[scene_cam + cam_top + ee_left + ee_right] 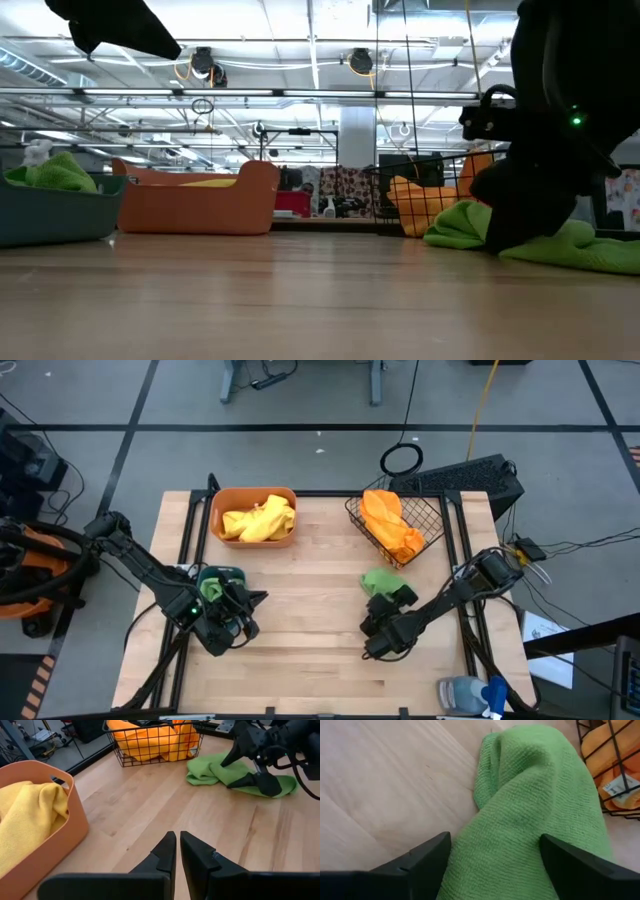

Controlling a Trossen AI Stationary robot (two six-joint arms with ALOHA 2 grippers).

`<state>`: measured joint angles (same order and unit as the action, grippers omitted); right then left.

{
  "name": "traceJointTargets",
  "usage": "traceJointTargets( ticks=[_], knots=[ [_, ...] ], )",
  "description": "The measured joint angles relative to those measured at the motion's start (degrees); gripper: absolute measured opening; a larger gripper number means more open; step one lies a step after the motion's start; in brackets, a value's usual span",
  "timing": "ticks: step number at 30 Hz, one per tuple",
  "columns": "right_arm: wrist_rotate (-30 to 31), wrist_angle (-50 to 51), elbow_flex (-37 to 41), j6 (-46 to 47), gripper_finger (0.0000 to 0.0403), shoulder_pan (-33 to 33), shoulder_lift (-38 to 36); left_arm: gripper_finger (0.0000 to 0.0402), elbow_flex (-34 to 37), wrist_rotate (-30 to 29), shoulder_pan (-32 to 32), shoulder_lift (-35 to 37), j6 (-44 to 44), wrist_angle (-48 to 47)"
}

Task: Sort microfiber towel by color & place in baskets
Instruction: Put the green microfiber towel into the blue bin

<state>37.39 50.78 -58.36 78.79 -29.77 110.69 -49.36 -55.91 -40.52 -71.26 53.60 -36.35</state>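
A green towel (377, 580) lies crumpled on the table beside the wire-mesh basket (430, 520), which holds an orange towel (390, 525). My right gripper (250, 770) stands open over the green towel (530, 810), one finger on either side of its raised fold. The orange tub (215, 520) holds yellow towels (258, 520). The teal tub (235, 574) holds a green towel (210, 588). My left gripper (177, 845) is shut and hovers over bare wood next to the teal tub (60, 215). My right gripper comes at the green towel from above, slanting down, with its open fingers (570, 862) set against the cloth on both sides of a bunched fold (520, 825). The towel lies on the table (560, 245), slack and crumpled.
A blue-capped spray bottle (468, 693) lies at the table's near right corner. Bare wood (310, 610) stretches between the two grippers. The orange tub (45, 830) and the wire basket (155, 742) stand along the far edge. Cables and equipment lie on the floor beyond.
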Motion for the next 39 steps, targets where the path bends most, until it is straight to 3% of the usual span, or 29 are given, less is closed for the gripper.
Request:
traceJointTargets(
  ticks=[5, 13, 17, 24, 32, 39],
  knots=[
    [-0.9, -0.1, 0.0, -0.1, 0.0226, 0.0, 0.3, 0.0034, 0.0, 0.1, 0.0, 0.0, 0.0, 0.0],
    [-3.4, 2.7, -1.9, -3.8, 0.0021, -0.8, 0.5, 0.0034, 0.0, 0.1, 0.0, 0.0, -0.6, 0.1],
    [-5.8, 9.6, -6.3, -4.3, 0.0022, -1.9, 0.8, 0.0034, 0.0, 0.1, 0.0, 0.0, -3.9, 2.8],
    [-1.3, 24.5, -19.0, -4.8, 0.0006, -5.2, 0.7, 0.0034, 0.0, 0.0, 0.1, 0.0, -15.0, 14.1],
    [17.4, 32.6, -30.6, -9.1, 0.0003, -9.2, 0.6, 0.0034, 0.0, -1.0, 0.2, -3.1, -26.1, 23.3],
    [33.4, 28.9, -35.9, -30.0, 0.0002, -11.0, 0.5, 0.0034, 0.0, -1.3, 3.5, -7.2, -35.9, 35.5]
  ],
)
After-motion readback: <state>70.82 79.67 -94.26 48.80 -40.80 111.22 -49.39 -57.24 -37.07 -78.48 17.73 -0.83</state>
